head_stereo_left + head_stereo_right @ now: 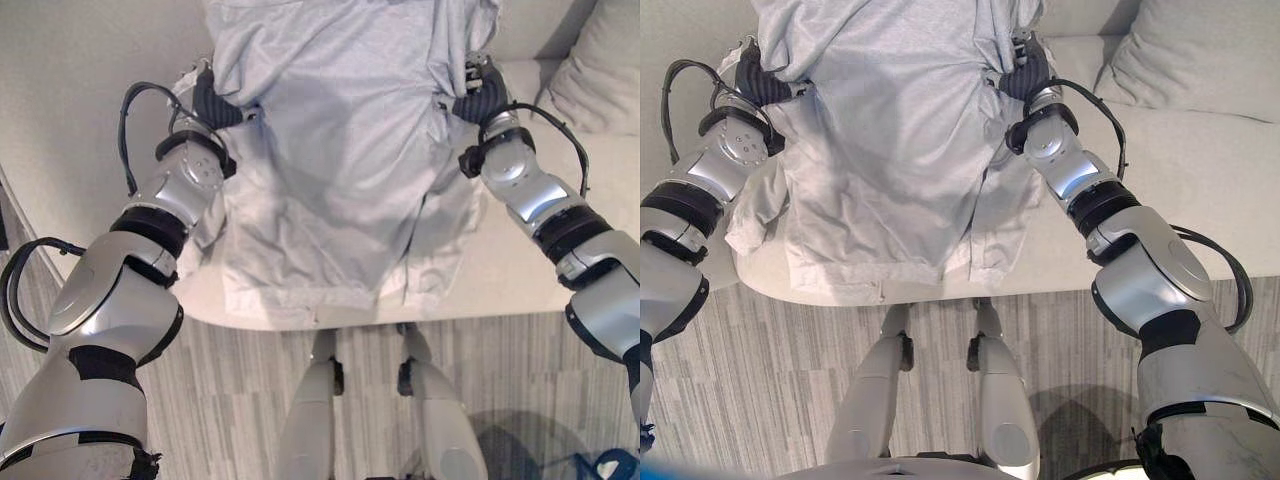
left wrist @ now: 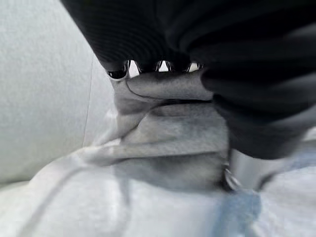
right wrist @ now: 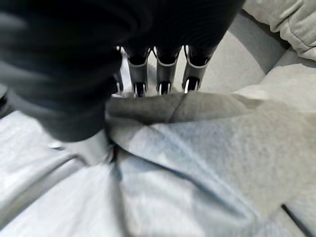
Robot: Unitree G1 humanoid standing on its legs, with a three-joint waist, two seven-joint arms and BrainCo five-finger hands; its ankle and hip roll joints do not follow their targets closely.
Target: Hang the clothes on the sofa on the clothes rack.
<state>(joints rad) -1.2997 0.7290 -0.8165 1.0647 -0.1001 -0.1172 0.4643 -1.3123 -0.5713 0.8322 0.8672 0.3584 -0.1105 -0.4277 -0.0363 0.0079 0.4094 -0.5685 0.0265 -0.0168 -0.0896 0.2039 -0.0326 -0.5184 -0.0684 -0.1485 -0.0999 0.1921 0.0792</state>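
While both hands' fingers (image 3: 165, 74) close on its left and right sides, the grey garment (image 1: 340, 150) lies on the sofa (image 1: 1200, 190).

Grey garment (image 1: 340, 150) top cut off by upper edge in both eye views. Left hand (image 1: 215, 100) fingertips buried in fabric fold, right hand (image 1: 1025, 72) fingertips likewise. Sofa (image 1: 1200, 170) seat largely hidden under garment. Cushion (image 1: 1200, 60) cut off at right edge.
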